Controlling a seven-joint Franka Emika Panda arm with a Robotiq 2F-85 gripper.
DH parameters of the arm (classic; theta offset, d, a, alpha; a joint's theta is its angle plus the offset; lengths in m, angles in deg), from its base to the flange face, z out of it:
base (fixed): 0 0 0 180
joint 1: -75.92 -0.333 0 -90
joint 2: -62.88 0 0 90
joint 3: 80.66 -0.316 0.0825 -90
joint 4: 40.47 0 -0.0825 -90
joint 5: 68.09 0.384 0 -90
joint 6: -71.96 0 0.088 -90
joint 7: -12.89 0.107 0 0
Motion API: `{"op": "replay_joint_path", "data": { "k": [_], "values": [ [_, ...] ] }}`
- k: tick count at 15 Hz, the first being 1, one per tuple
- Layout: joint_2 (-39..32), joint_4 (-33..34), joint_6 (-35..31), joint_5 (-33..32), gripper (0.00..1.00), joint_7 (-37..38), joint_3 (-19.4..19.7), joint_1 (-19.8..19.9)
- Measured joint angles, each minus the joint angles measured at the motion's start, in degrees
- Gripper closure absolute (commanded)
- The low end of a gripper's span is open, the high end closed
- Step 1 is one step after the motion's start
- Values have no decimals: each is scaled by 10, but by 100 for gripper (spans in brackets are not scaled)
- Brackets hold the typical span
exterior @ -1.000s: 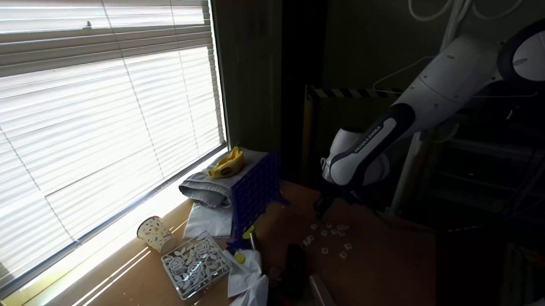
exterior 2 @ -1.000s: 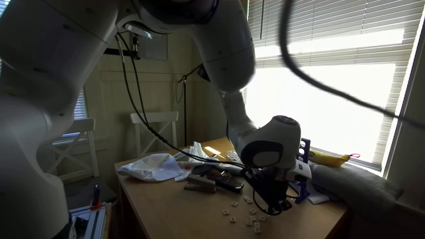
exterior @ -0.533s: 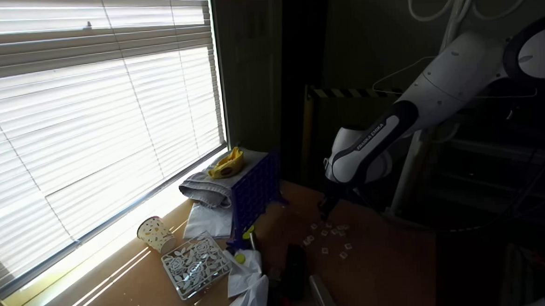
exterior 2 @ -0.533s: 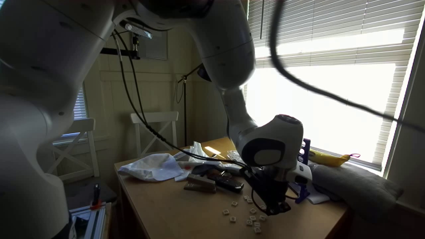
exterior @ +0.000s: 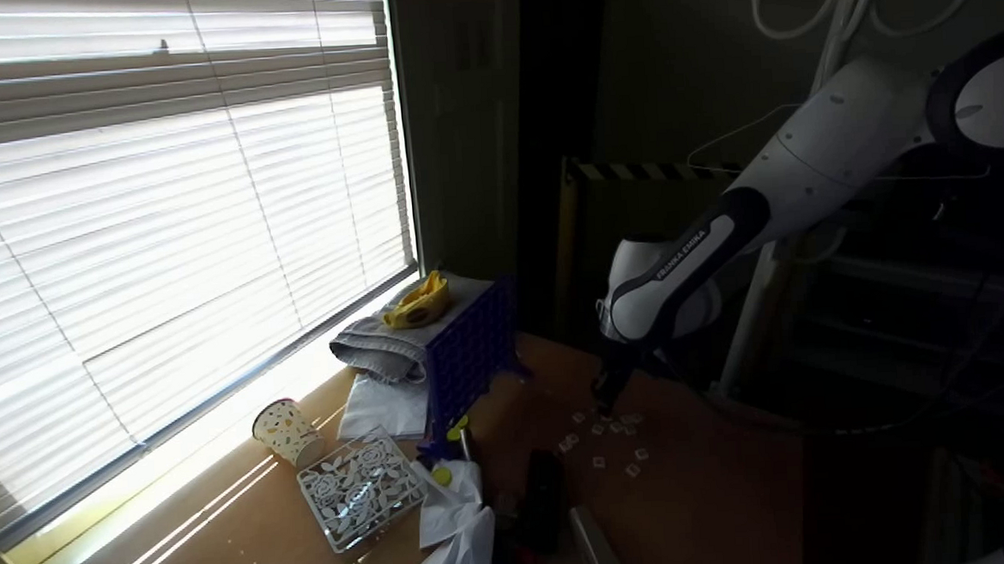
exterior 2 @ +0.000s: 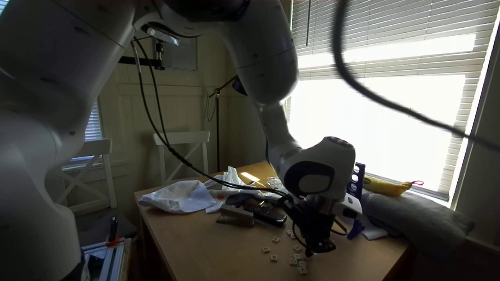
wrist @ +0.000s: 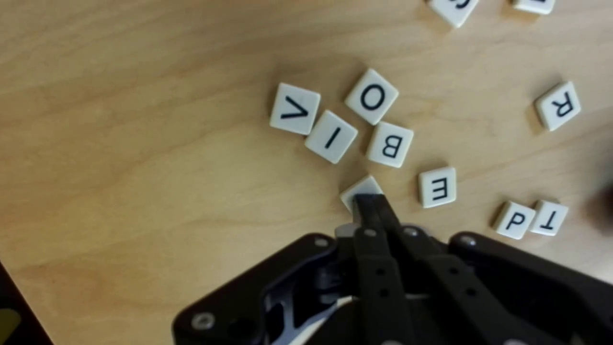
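Small white letter tiles lie scattered on the wooden table (wrist: 143, 191). In the wrist view my gripper (wrist: 369, 196) is shut, its black fingertips pressed together with nothing seen between them. The tips cover the lower part of a tile (wrist: 360, 188), hiding its face; whether they touch it I cannot tell. Just beyond are the I tile (wrist: 331, 137), V tile (wrist: 295, 109), O tile (wrist: 372, 97) and B tile (wrist: 390, 144). To the right sit the E tile (wrist: 437, 187), P tile (wrist: 515, 220), T tile (wrist: 549, 218) and R tile (wrist: 559, 106).
A stapler (exterior 2: 235, 216) and a dark remote (exterior 2: 269, 214) lie near the tiles. Toward the window stand a blue game frame (exterior: 471, 352), a grey towel (exterior: 376, 344) bearing a yellow pouch (exterior: 418, 303), a metal trivet (exterior: 360, 489) and a speckled cup (exterior: 288, 433).
The gripper has come down closer to the tiles and shifted away from the blue frame, its wrist turning somewhat. It stays shut throughout. The tiles look unmoved.
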Motion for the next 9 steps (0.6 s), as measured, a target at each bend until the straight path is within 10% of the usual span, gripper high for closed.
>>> {"op": "replay_joint_path", "data": {
  "k": [9],
  "values": [
    [-3, 10, 2, -3, 100, 27, 28, -22]
  ]
}}
